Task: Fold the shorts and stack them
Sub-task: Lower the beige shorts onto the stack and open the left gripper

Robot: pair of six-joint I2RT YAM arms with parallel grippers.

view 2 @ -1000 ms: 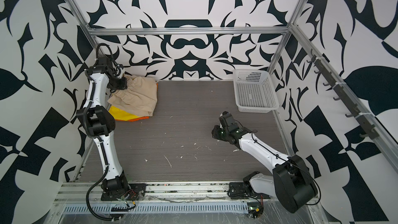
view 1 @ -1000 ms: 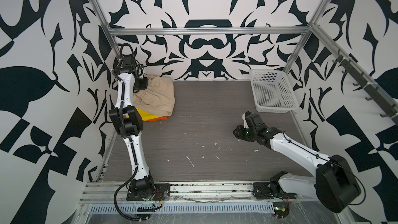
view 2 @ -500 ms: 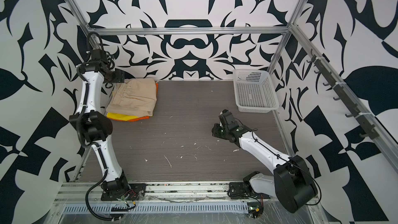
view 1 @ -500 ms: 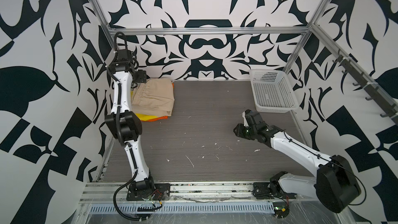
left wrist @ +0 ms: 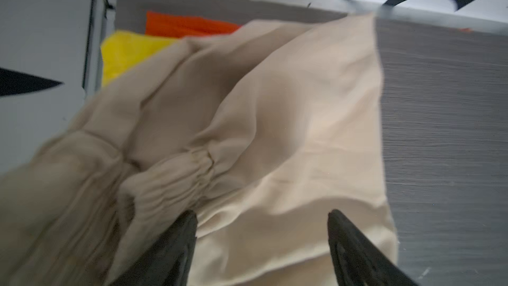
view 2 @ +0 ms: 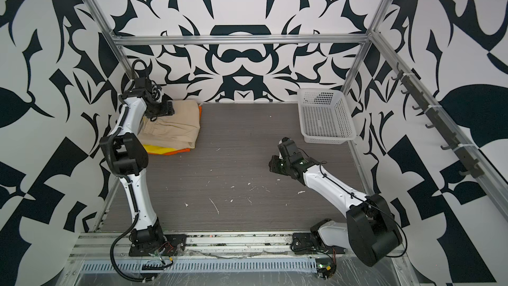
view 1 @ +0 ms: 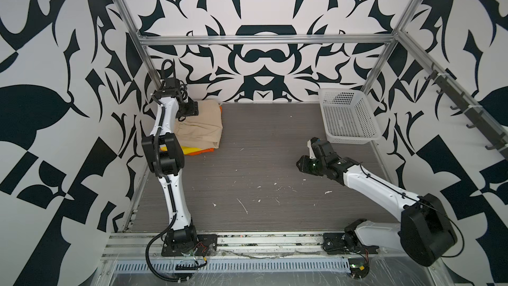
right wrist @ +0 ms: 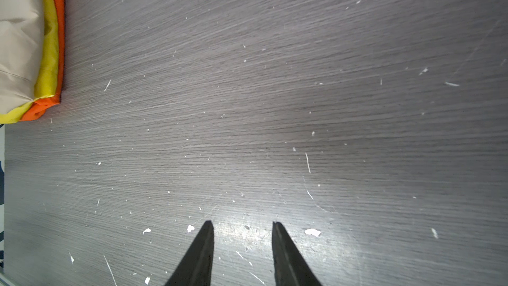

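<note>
Well, as I read it the stacking is all but done. The beige shorts (view 1: 203, 127) lie folded on top of the yellow shorts (view 1: 189, 150) and the orange shorts (view 1: 206, 150), whose edges peep out on the side nearest me. The pile sits against the back wall, well apart from the basket (view 1: 354, 138), at the opposite end of that wall. My left gripper (left wrist: 262, 213) hangs just over the beige cloth with its jaws spread wide and nothing pinched between them; the gathered waistband bunches up beside one fingertip. My right gripper (right wrist: 242, 223) hovers over bare table (right wrist: 357, 105), near the basket's front corner, with its jaws partly apart and empty. The step in hand, I judge, is still straightening the beige shorts on the pile with the left gripper. Once that is done, I would lift straight up before swinging toward the basket side, since soft cloth like this can cling to a finger and drag. A sideways exit could pull the top fold open or slide the beige shorts off the layers below. For tidying the rumpled waistband, a light downward pat should serve better than another pinch. As for writing, I can read no brand, label or lettering on the shorts, the basket or the grippers.
</note>
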